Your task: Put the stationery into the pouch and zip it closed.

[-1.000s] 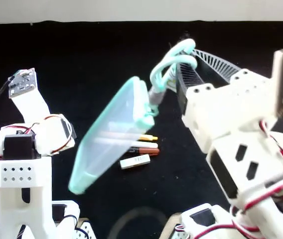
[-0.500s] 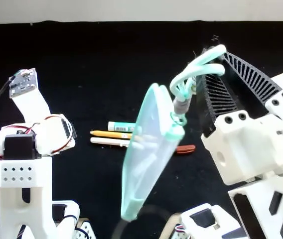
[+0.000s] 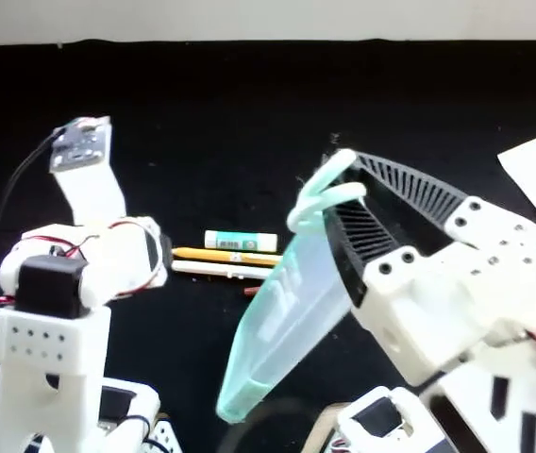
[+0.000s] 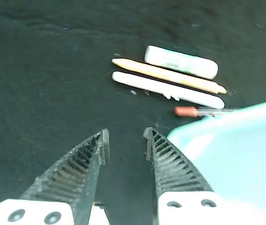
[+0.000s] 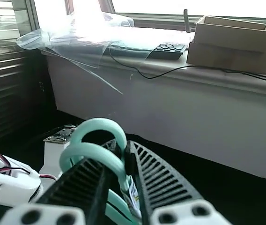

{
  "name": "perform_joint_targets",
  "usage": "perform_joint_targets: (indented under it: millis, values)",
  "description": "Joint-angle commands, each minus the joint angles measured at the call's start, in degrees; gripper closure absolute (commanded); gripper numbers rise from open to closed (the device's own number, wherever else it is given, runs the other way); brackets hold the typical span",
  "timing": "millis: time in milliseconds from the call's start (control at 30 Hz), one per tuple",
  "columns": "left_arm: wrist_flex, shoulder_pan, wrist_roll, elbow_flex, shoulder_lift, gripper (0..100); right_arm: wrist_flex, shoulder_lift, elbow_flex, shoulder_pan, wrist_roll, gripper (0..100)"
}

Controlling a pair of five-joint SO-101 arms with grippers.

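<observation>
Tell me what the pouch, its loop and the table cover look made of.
Pouch: likely soft plastic, translucent with mint edging. Loop: probably rubbery silicone, smooth, bends in a curl. Table cover: seems black cloth, matte, flecked with lint.

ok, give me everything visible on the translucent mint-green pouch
The translucent mint-green pouch is flat, rectangular soft plastic with an opaque mint border and a looped mint strap at its top corner. The right gripper is shut on that strap, so the pouch hangs tilted above the black table, low corner toward the arms. In the left wrist view it overlaps a red-capped pen. Zip state unclear.
</observation>
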Motion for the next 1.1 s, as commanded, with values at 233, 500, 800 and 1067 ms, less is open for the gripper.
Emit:
perform_joint_targets:
  millis: [233,500,800,1067]
  values:
    - [6.33,3.30,-0.44,-9.80,-0.31,86,-8.66,1.01,-3.82,-0.75,0.44,99.1]
    - [6.33,-7.25,-0.44,-7.78,-0.31,86,-8.92,4.79,-4.18,-6.64,0.35,99.1]
    - [6.77,-16.22,2.37,-7.78,-6.02,86,-9.27,9.19,-4.26,-8.84,0.09,99.1]
    - [7.21,-16.22,2.73,-7.25,-18.77,86,-17.01,11.82,-7.25,-9.10,0.09,99.1]
